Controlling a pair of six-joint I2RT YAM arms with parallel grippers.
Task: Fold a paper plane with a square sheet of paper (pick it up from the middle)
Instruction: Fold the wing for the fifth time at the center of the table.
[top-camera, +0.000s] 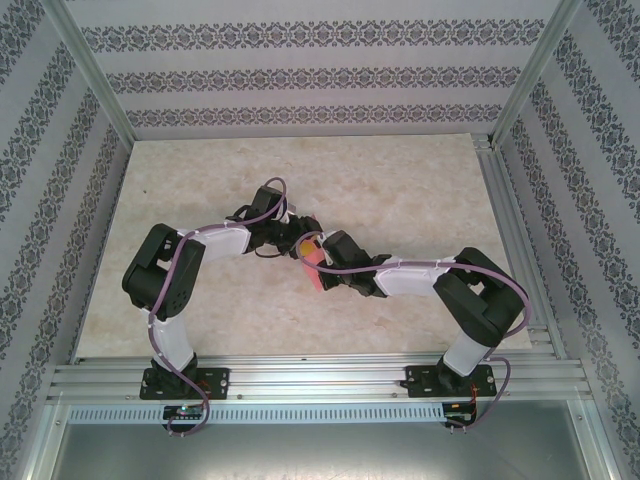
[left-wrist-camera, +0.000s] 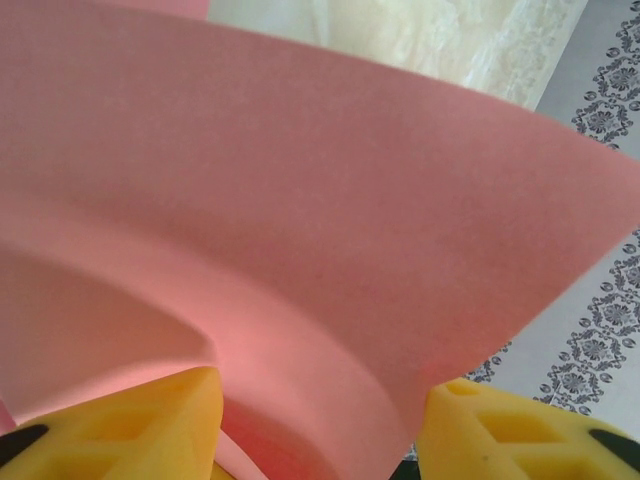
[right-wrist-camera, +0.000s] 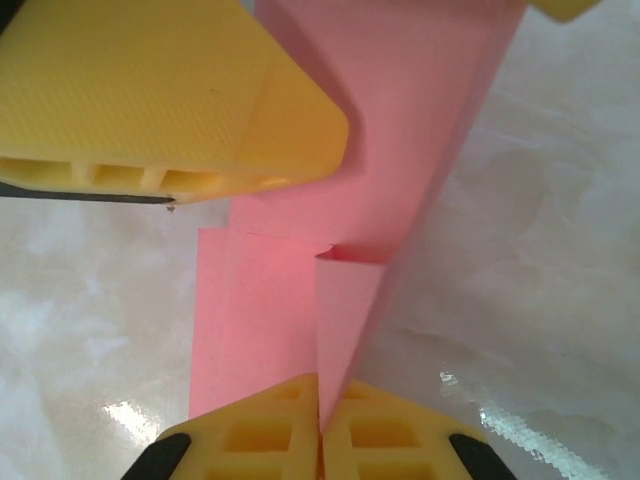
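The square sheet of paper (top-camera: 313, 262) is pink and folded into layers with lengthwise creases, and it is held up over the middle of the table. My right gripper (right-wrist-camera: 322, 385) is shut on a narrow folded flap of the paper (right-wrist-camera: 260, 320), fingertips pressed together. My left gripper (left-wrist-camera: 320, 385) has its yellow fingers (left-wrist-camera: 150, 425) wide apart, with a curved fold of the paper (left-wrist-camera: 300, 200) bulging between them. In the right wrist view, one left finger (right-wrist-camera: 170, 90) lies against the paper's upper part. Seen from above, the left gripper (top-camera: 298, 232) and right gripper (top-camera: 322, 270) meet at the paper.
The beige marble tabletop (top-camera: 400, 180) spreads around both arms. Aluminium rails run along the front edge (top-camera: 320, 378) and the right side (top-camera: 510, 230). Patterned walls close in the back and sides.
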